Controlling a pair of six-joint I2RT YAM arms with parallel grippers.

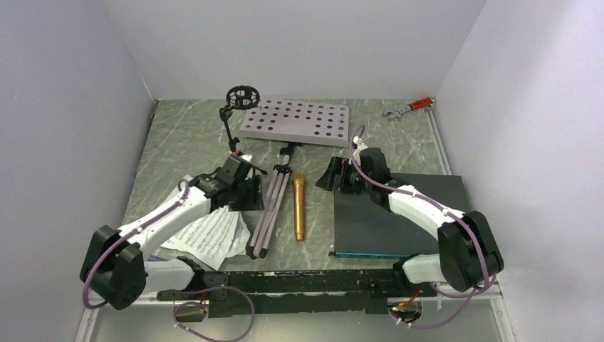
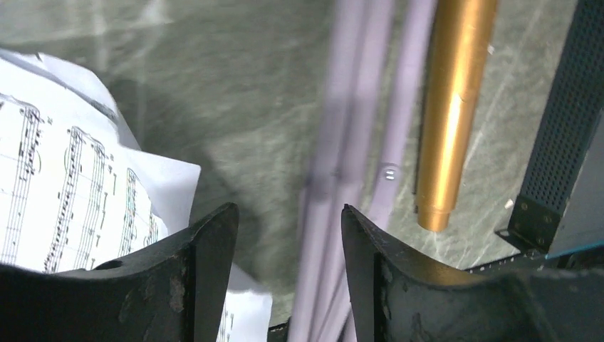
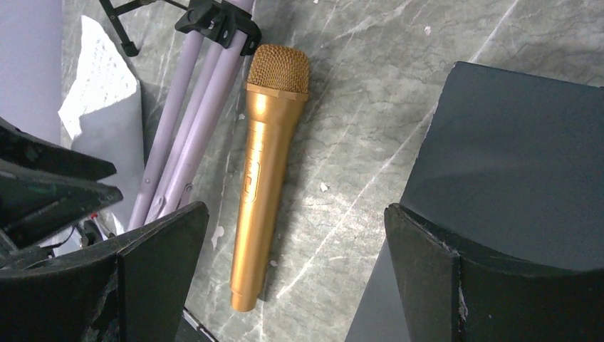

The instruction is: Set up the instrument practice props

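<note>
Left hand [image 2: 286, 208] spread, empty, beside music stand legs [image 1: 269, 206] at frame centre; off-centre closing may shove them into gold microphone [image 1: 298, 206]; right hand [image 3: 295, 209] spread, empty.

Two white-shelled robot arms, the left arm [image 1: 153, 226] and the right arm [image 1: 417, 205], end in bulky black joint housings at the far end from the fingers. Purple cables [image 1: 165, 211] run along each arm's casing and loop loose behind the fingers. The left gripper [image 2: 288, 235] and the right gripper [image 3: 295, 221] are black throughout. Their fingers [image 3: 160, 271] are thick, matte wedges with curved inner faces, scuffed pale and chipped along the edges.
</note>
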